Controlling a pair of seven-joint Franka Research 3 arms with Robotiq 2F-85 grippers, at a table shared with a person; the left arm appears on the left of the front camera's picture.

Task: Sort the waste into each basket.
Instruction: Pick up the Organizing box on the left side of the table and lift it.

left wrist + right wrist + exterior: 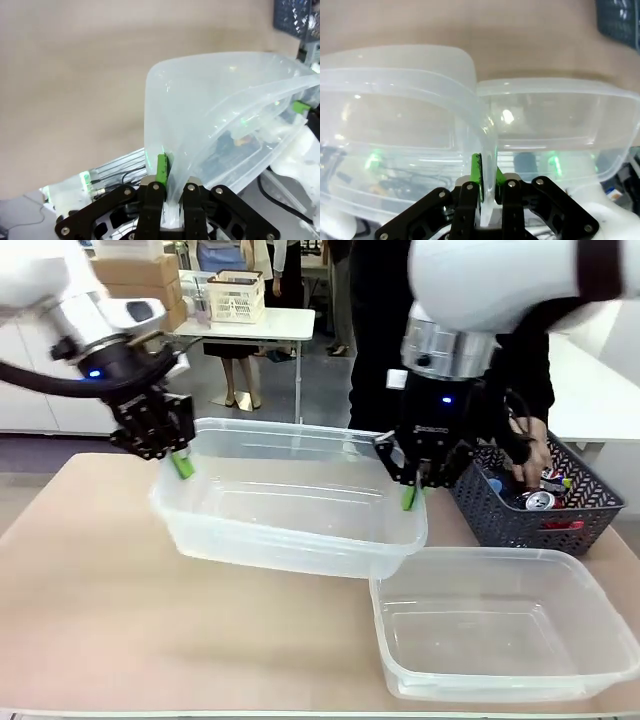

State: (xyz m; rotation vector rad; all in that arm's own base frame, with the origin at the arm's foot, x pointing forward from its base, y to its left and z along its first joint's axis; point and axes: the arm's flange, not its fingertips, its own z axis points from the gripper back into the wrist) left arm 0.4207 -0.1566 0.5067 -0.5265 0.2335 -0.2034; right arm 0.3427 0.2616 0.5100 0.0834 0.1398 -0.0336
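The left gripper (182, 462) is clamped on the left end wall of a clear plastic tub (280, 540), its green pads (183, 465) pinching the rim. At the opposite end, the right gripper (410, 495) grips the tub's right end wall in the same way. Between them, the two white arms hold the tub level and, by the shadow under it, raised well off the table (100, 590), over the middle of the far half.

The left wrist view shows the left gripper (172, 180) with one green pad (161, 170) pressed flat against the tub (215, 100), the thin wall squeezed between the fingers and bare table (75, 75) beyond. The right wrist view shows the right gripper (487, 175) closed on the curved rim of the same tub (395, 125), a green pad (476, 170) tight against the plastic.

A second clear tub (500, 554) of the same kind sits on the table at the near right corner, and its far left corner lies under the near right corner of the held one. From the right wrist, this second tub (560, 120) appears just beyond the pinched rim.

At the right edge of the table, behind the second tub, stands a dark grey lattice basket (500, 520). It holds small drink cans (540, 500) in red and silver. A person's hand (530, 455) reaches down into it from the far side.
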